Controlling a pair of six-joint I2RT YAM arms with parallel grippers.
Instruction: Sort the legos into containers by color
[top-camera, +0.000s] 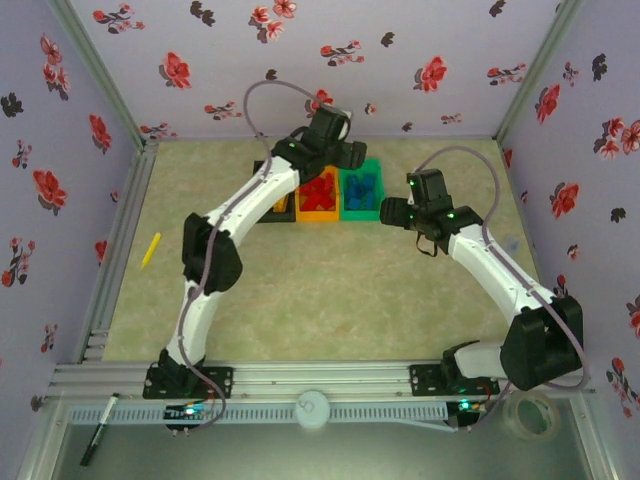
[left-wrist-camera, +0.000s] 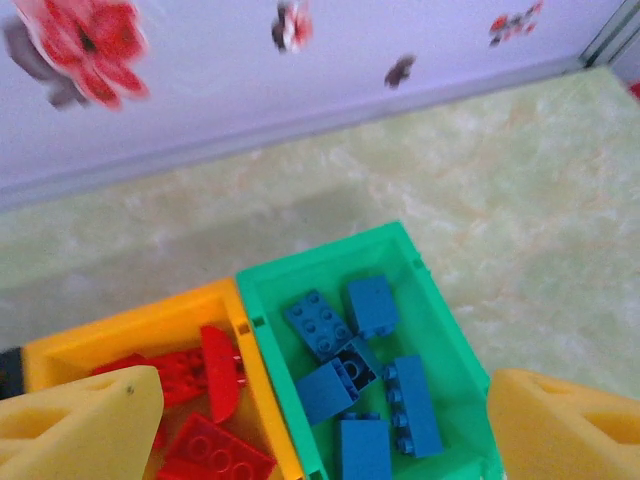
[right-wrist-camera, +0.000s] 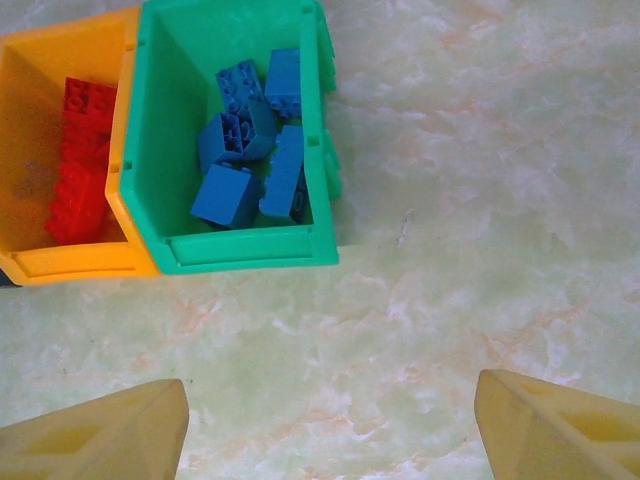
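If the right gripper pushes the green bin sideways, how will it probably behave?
The green bin looks like thin hard plastic, so it is probably stiff and light. It appears joined to the orange bin, so both would likely slide together on the smooth table rather than tip. The loose blue bricks may shift inside.

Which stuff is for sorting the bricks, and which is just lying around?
For the job: red bricks, blue bricks, orange bin, green bin.
Lying about: yellow stick, black marker, tape roll.
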